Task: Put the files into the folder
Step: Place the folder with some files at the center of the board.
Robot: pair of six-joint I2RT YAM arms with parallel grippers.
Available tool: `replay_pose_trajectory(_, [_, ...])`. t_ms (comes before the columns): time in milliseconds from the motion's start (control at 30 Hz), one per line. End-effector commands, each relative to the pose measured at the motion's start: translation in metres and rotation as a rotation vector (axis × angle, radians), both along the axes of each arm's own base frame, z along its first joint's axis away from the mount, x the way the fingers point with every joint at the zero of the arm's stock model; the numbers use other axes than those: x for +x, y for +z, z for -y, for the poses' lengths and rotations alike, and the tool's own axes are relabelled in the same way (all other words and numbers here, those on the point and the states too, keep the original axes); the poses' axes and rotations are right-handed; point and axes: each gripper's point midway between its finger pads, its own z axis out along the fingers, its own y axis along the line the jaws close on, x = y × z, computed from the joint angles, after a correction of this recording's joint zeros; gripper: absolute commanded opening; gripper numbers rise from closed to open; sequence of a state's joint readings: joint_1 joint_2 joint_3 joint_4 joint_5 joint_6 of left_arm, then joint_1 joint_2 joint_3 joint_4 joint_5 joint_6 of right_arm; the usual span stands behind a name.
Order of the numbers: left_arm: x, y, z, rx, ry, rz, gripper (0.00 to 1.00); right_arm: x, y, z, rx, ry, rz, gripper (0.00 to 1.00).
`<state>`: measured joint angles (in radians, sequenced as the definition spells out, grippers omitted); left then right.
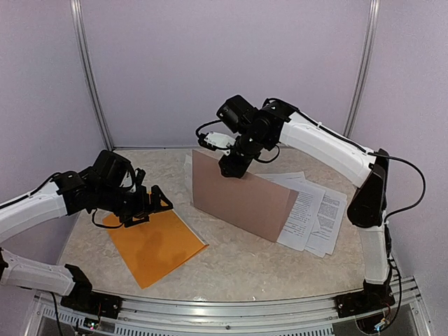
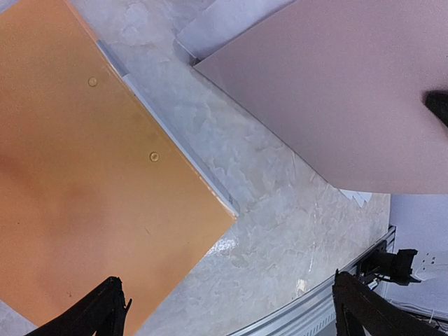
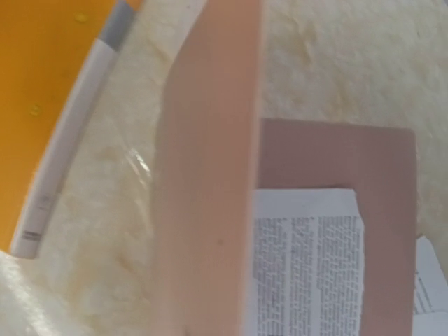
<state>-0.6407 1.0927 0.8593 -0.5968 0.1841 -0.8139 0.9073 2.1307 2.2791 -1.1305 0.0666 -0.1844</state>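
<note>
The orange folder (image 1: 157,245) lies flat at the front left, its pale grey spine strip (image 3: 70,140) towards the middle. My left gripper (image 1: 145,205) hovers over the folder's far edge, open and empty; its dark fingertips (image 2: 105,311) stand wide apart over the folder's corner (image 2: 84,175). The files (image 1: 311,206), white printed sheets, lie fanned out at the right, one sheet (image 3: 308,273) on a brown base. A grey-brown clipboard cover (image 1: 241,199) stands raised on edge in front of them. My right gripper (image 1: 233,168) is at its top edge; its fingers are hidden in the right wrist view.
The raised brown board (image 2: 336,91) stands between the folder and the sheets. A metal rail (image 1: 231,308) runs along the table's near edge. Bare marble tabletop (image 2: 280,210) lies between folder and board. Walls and frame posts close the back.
</note>
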Motion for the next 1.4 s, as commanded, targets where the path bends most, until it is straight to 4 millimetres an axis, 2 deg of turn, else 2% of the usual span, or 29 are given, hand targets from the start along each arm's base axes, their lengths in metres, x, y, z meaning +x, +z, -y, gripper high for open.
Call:
replay_pose_trajectory(0, [0.007, 0.002, 0.002, 0.013, 0.002, -0.005, 0.99, -0.003, -0.006, 0.004, -0.041, 0.032, -0.022, 0.30])
replay_pose_trajectory(167, [0.012, -0.001, 0.009, 0.022, -0.015, -0.019, 0.99, 0.002, -0.004, 0.007, -0.053, 0.023, -0.006, 0.38])
replay_pose_trajectory(400, [0.022, -0.008, 0.015, 0.043, -0.027, -0.017, 0.99, 0.012, -0.012, 0.016, -0.047, -0.001, -0.026, 0.41])
replay_pose_trajectory(500, [0.029, -0.010, 0.016, 0.052, -0.021, -0.001, 0.99, 0.012, -0.022, 0.018, -0.038, 0.005, -0.054, 0.41])
replay_pose_trajectory(667, [0.038, -0.016, 0.020, 0.069, -0.024, -0.001, 0.99, 0.019, -0.036, 0.028, -0.026, -0.012, -0.094, 0.33])
replay_pose_trajectory(933, [0.048, -0.028, 0.030, 0.063, -0.037, -0.012, 0.99, 0.046, -0.041, 0.053, 0.013, -0.070, -0.111, 0.33])
replay_pose_trajectory(1100, [0.079, -0.029, 0.033, 0.071, -0.017, 0.029, 0.99, 0.056, -0.061, 0.071, 0.011, -0.094, -0.150, 0.31])
replay_pose_trajectory(1200, [0.109, -0.020, 0.037, 0.074, -0.040, 0.103, 0.99, 0.057, -0.064, 0.074, 0.015, -0.090, -0.152, 0.30])
replay_pose_trajectory(1367, [0.154, -0.019, 0.059, -0.051, -0.139, 0.142, 0.99, 0.051, -0.061, 0.074, 0.028, -0.053, -0.156, 0.30])
